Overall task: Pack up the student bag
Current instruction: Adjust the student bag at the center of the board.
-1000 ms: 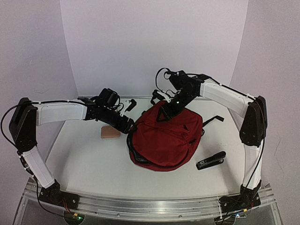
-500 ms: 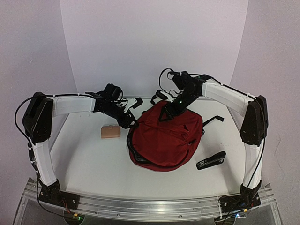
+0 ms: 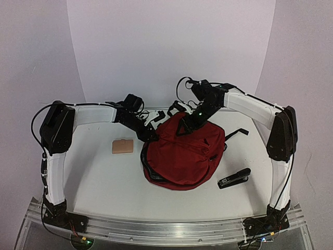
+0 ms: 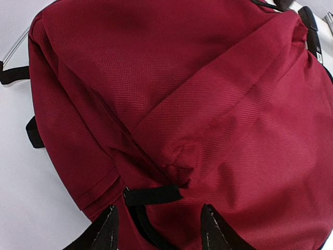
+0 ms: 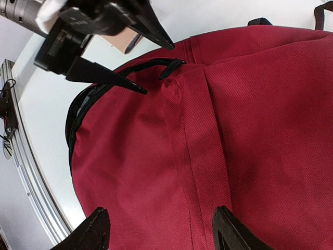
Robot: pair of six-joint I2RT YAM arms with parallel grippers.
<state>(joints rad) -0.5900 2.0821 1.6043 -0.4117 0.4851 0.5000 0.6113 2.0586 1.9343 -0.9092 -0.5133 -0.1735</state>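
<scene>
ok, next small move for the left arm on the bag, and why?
Probably ease the left gripper forward and shut it on the black pull tab. The tab lies flat on the bag just ahead of the open fingers, in line with the gap between them, and nothing is gripped yet.

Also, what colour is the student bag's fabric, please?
Dark red student bag, clearest in left wrist view.

My left arm [image 3: 96, 113] stretches out flat toward the middle, and my left gripper [image 4: 158, 232] has its two fingers apart. My right arm [image 3: 250, 107] bends in from the other side, and my right gripper [image 5: 161, 232] points down with its fingers wide apart.
</scene>
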